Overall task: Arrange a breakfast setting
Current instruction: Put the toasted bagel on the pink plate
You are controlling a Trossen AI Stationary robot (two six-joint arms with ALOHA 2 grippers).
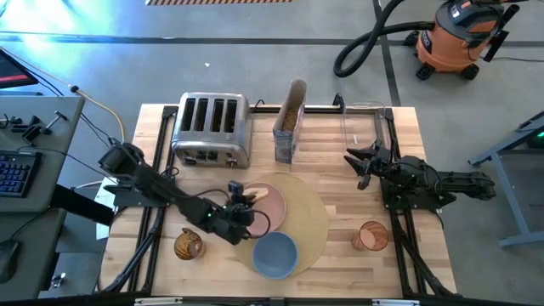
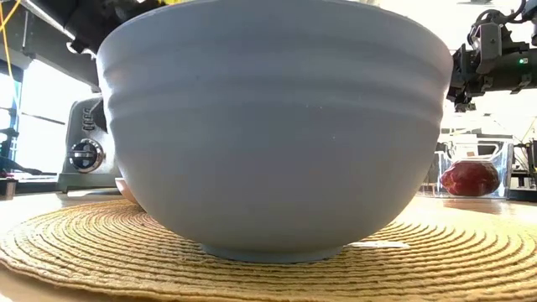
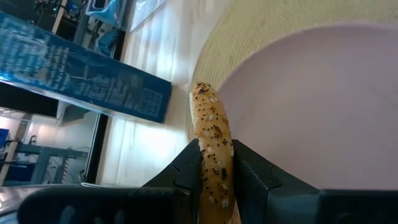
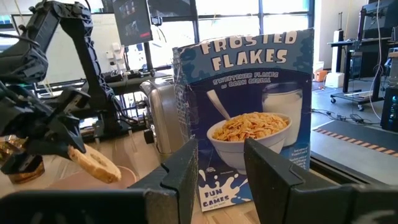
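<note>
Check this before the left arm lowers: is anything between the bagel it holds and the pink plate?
Nothing visible. The left gripper holds the bagel on edge above the pink plate, whose visible surface is bare. The blue bowl sits apart.

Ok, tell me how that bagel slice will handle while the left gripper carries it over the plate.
The bagel slice looks stiff: pinched on edge by the left gripper, it stands out without sagging. It seems light, since a narrow pinch holds it. Its seeded crust probably grips well, though seeds may shed onto the pink plate.
</note>
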